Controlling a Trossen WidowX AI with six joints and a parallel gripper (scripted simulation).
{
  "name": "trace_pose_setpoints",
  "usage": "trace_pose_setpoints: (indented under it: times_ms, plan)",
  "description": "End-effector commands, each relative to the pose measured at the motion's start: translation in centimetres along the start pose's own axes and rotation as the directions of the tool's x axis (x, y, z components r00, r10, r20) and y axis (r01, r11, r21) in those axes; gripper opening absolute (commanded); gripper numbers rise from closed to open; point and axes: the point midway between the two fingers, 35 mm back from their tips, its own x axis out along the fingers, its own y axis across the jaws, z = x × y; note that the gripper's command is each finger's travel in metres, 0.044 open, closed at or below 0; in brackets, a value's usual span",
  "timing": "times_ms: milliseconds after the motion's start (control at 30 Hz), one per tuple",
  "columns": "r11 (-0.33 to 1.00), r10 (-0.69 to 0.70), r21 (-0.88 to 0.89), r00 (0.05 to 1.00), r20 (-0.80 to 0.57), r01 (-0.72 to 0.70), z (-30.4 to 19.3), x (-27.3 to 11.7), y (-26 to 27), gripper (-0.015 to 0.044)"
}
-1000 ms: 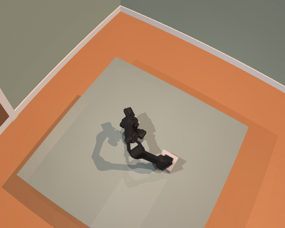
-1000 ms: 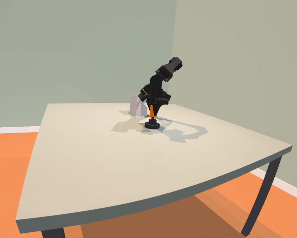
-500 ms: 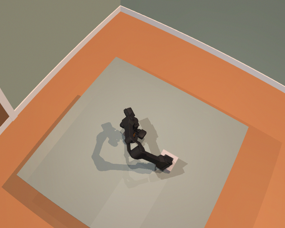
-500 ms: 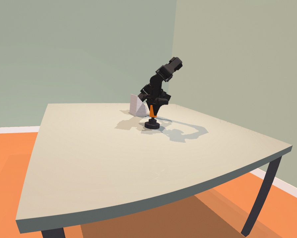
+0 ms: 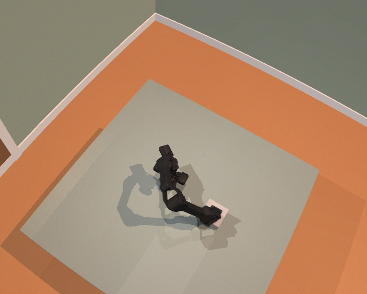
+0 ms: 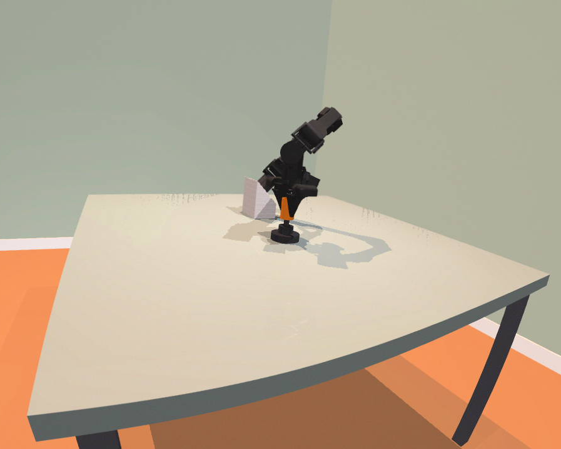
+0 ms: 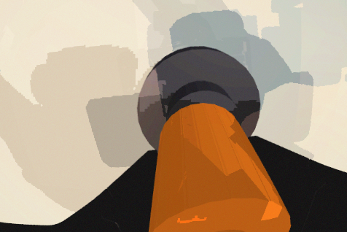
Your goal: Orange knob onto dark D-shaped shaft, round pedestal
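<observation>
The orange knob (image 6: pixel 284 208) (image 7: pixel 209 153) is a tapered, upright piece with its wider end down in the exterior view. Only a sliver of the knob (image 5: pixel 173 179) shows in the top view. My gripper (image 6: pixel 286 212) (image 7: pixel 203 152) is shut on the knob, with a black finger on either side. The round dark pedestal (image 6: pixel 284 237) (image 7: pixel 198 63) stands below it, with a narrower raised collar. A short length of dark shaft (image 6: pixel 286 222) shows between the knob's lower rim and the collar. The knob's hole, the shaft's top and its flat side are hidden.
A pale pinkish block (image 5: pixel 210 201) (image 6: pixel 249 200) stands by the arm's base, behind the pedestal in the exterior view. The arm (image 5: pixel 166 170) (image 6: pixel 293 152) arches over the pedestal. The table (image 5: pixel 240 151) (image 6: pixel 174 299) carries overlapping arm shadows.
</observation>
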Motion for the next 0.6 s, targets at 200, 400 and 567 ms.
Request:
trace_pose_setpoints:
  times_ms: [200,400,567]
  plan:
    - [0.993,-0.004,-0.118,1.0,-0.005,0.004,-0.25,-0.04,-0.45,0.0]
    - [0.993,-0.004,-0.119,1.0,-0.005,0.004,-0.41,0.17,-0.61,0.0]
    - [0.993,-0.004,-0.119,1.0,-0.005,0.004,-0.39,0.24,-0.6,0.0]
